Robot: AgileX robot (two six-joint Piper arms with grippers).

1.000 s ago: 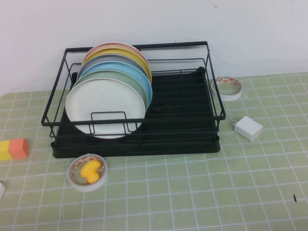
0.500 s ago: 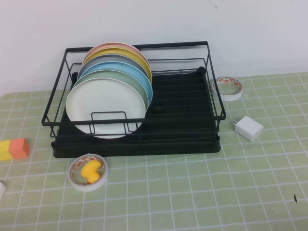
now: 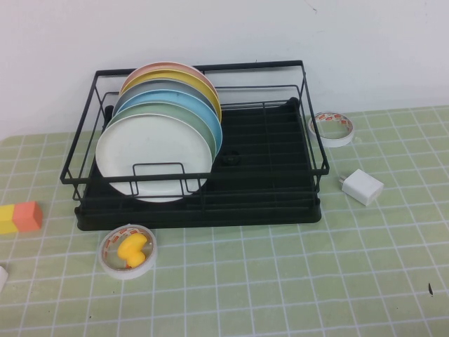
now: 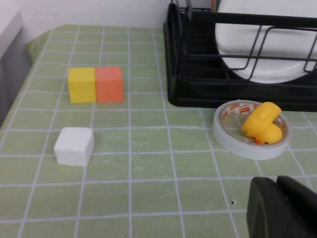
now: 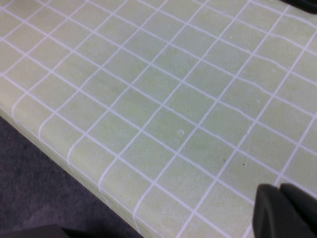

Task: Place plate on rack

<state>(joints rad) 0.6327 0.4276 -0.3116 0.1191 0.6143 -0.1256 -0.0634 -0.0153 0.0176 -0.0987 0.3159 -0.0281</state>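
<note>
The white plate (image 3: 151,151) stands upright in the front slot of the black wire rack (image 3: 210,214), in front of the mint-green, blue, yellow and pink plates. In the left wrist view the plate (image 4: 257,49) shows behind the rack's front wires (image 4: 198,74). Neither arm shows in the high view. My left gripper (image 4: 278,184) is shut and empty, high over the mat near the table's front left, well clear of the rack. My right gripper (image 5: 280,191) is shut and empty over bare mat near the table's edge.
A tape roll (image 3: 127,252) holding a yellow duck (image 4: 262,123) lies just in front of the rack. Orange and yellow blocks (image 3: 19,217) and a white cube (image 4: 74,146) sit at the left. Another tape roll (image 3: 331,128) and a white charger (image 3: 361,187) lie right of the rack.
</note>
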